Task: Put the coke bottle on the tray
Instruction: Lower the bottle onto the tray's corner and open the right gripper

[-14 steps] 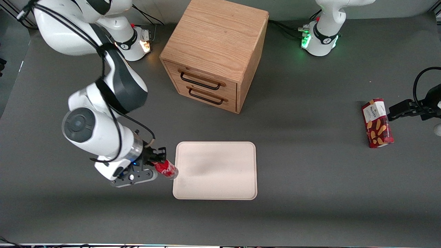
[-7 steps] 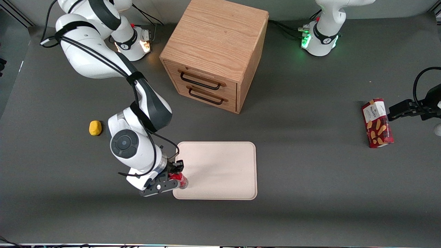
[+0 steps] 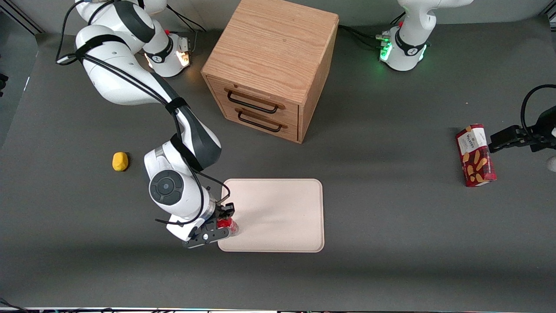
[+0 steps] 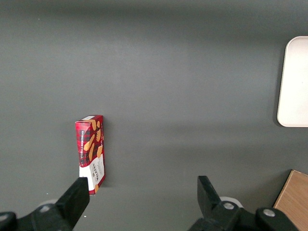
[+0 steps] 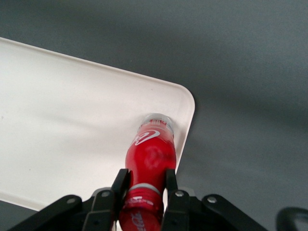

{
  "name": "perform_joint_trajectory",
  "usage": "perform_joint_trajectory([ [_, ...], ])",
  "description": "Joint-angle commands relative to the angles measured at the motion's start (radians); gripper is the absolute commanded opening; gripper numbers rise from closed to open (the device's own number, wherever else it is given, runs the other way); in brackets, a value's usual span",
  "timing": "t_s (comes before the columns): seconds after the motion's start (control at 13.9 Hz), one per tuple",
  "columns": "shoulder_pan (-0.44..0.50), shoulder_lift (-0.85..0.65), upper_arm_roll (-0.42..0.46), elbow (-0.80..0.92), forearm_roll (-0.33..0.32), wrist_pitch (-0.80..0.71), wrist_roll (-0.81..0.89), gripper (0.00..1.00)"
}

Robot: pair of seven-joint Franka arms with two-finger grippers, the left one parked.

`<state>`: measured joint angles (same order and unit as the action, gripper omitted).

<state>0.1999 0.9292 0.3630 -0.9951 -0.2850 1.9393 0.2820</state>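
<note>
Since the last frame I have edged the gripper (image 3: 225, 222) slightly farther over the tray (image 3: 278, 213). Jaws clamped on the coke bottle (image 5: 149, 159), base near the tray's corner; I'd lower it upright before releasing.

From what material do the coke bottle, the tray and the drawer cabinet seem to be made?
The coke bottle, held by the gripper over the tray's corner, looks like plastic: glossy red body, clear base. The tray appears to be matte cream-pink plastic or a similar moulded material, with rounded corners and no grain. The drawer cabinet looks like light wood, with visible grain; its dark handles are probably metal.
</note>
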Motion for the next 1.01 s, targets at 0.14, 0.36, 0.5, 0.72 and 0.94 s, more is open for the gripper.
perform_joint_trajectory([
  [0.14,-0.008,0.007,0.010,-0.002,-0.023,0.018,0.017,0.83],
  [0.36,-0.014,0.007,0.010,-0.023,-0.022,0.050,0.022,1.00],
  [0.5,-0.019,0.003,0.010,-0.023,-0.020,0.050,0.022,1.00],
  [0.72,-0.039,-0.036,0.010,-0.023,-0.017,0.032,0.022,1.00],
  [0.94,-0.065,-0.122,-0.001,-0.026,0.022,-0.113,0.022,1.00],
])
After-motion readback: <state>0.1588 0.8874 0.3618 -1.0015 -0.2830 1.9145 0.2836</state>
